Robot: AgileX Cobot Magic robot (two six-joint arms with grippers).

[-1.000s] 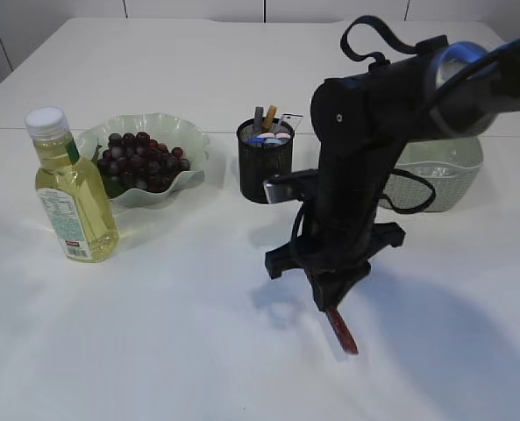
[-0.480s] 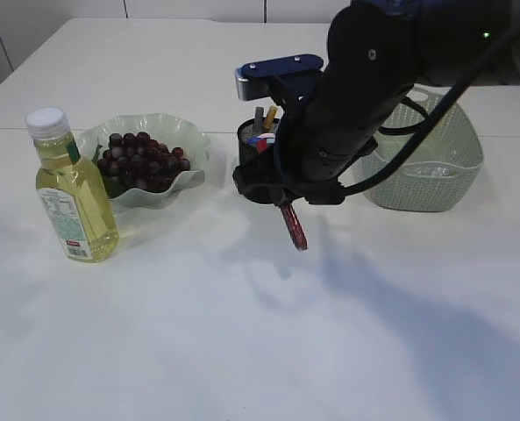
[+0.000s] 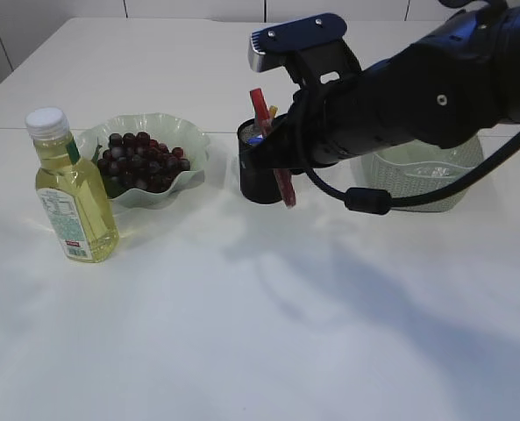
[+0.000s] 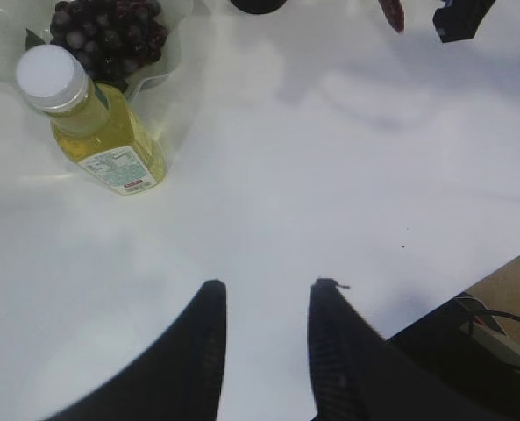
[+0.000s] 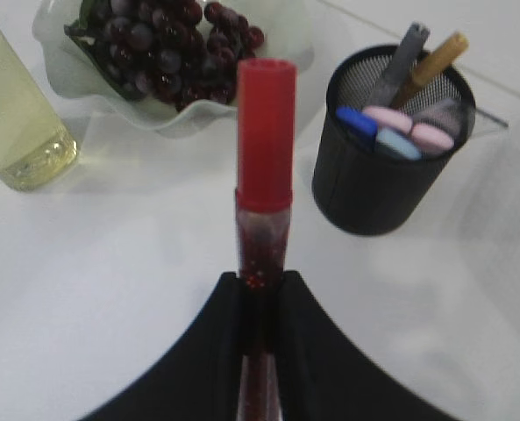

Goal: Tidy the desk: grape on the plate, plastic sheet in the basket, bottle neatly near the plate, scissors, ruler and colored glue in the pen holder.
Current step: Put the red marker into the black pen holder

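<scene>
My right gripper [image 5: 261, 276] is shut on a red colored glue tube [image 5: 264, 167], cap pointing away from the wrist. In the exterior view the tube [image 3: 274, 153] hangs tilted, cap up, just in front of the black mesh pen holder [image 3: 258, 180]. The holder [image 5: 378, 189] contains blue and pink capped tubes, a grey and a tan handle, and a clear ruler [image 3: 292, 119] at its back. Grapes [image 3: 143, 162] lie on the wavy green plate [image 3: 174, 123]. The yellow bottle [image 3: 72, 197] stands upright left of the plate. My left gripper [image 4: 268, 285] is open over bare table. I cannot make out the scissors or plastic sheet.
A pale green basket [image 3: 435, 180] stands right of the pen holder, partly behind my right arm [image 3: 417, 96]. The table's near edge and cables [image 4: 496, 311] show at the lower right of the left wrist view.
My right arm has risen from low over the table's front and swung back-left to the pen holder, tilting the red glue tube more upright. The left gripper is unchanged.
</scene>
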